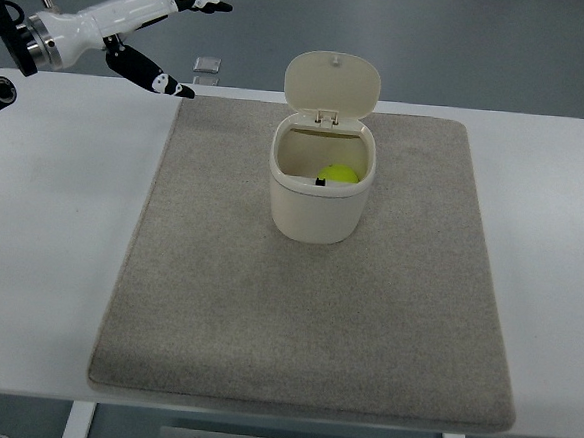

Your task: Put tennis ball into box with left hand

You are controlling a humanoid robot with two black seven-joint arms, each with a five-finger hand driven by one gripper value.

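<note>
- Top view, looking steeply down on a white table (pixel 38 261) with a grey mat (pixel 305 320) spread over its middle
- Cream box (pixel 321 181) standing upright on the upper middle part of the mat, with hinged lid (pixel 332 81) flipped open and leaning back toward the top of the frame
- Tennis ball (pixel 339 175), yellow-green, lying inside the box, at the right side of the opening, partly hidden by the front wall
- Small dark spot on the front rim of the box, just left of the ball, too small to identify
- Left hand (pixel 162 40) in the upper left of the frame, entering from the left edge on a white forearm with a metal wrist ring
- Fingers (pixel 202 3) spread and stretched out, black with white joints, one group pointing right at the top, another finger reaching down-right to the upper left corner of the mat; nothing held
- Hand well apart from the box, at the far left of it
- Small grey square object (pixel 206 66) on the floor beyond the table edge, just right of the hand
- Dark floor across the top of the frame
</note>
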